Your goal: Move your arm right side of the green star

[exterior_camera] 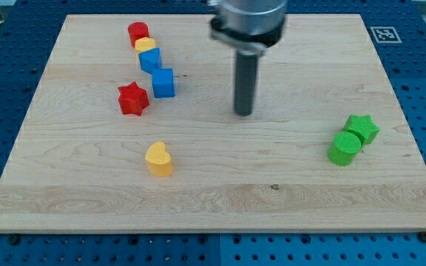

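Note:
The green star (363,128) lies near the board's right edge, touching a green cylinder (344,148) at its lower left. My tip (243,113) is on the board near the middle, well to the view's left of the green star and slightly above its level. No block touches the tip.
At the upper left stand a red cylinder-like block (138,32), a yellow block (146,45), a blue block (150,59) and a blue cube (163,83) in a chain. A red star (133,98) and a yellow heart (158,158) lie lower left. The wooden board (272,192) sits on a blue pegboard.

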Tool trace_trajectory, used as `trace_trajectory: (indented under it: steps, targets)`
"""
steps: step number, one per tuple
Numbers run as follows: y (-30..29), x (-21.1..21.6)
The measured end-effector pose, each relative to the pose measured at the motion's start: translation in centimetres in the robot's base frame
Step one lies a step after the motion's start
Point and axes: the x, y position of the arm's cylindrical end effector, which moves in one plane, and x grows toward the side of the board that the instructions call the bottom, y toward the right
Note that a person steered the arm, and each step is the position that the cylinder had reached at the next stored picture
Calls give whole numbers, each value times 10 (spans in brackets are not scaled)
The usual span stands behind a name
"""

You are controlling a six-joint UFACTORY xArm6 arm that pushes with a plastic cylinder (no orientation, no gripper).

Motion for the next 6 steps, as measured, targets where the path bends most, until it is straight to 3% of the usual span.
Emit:
trace_trajectory:
  steps: [1, 2, 5, 6]
  targets:
    - [81, -30]
    - [198, -28]
    - [200, 60]
    - [176, 63]
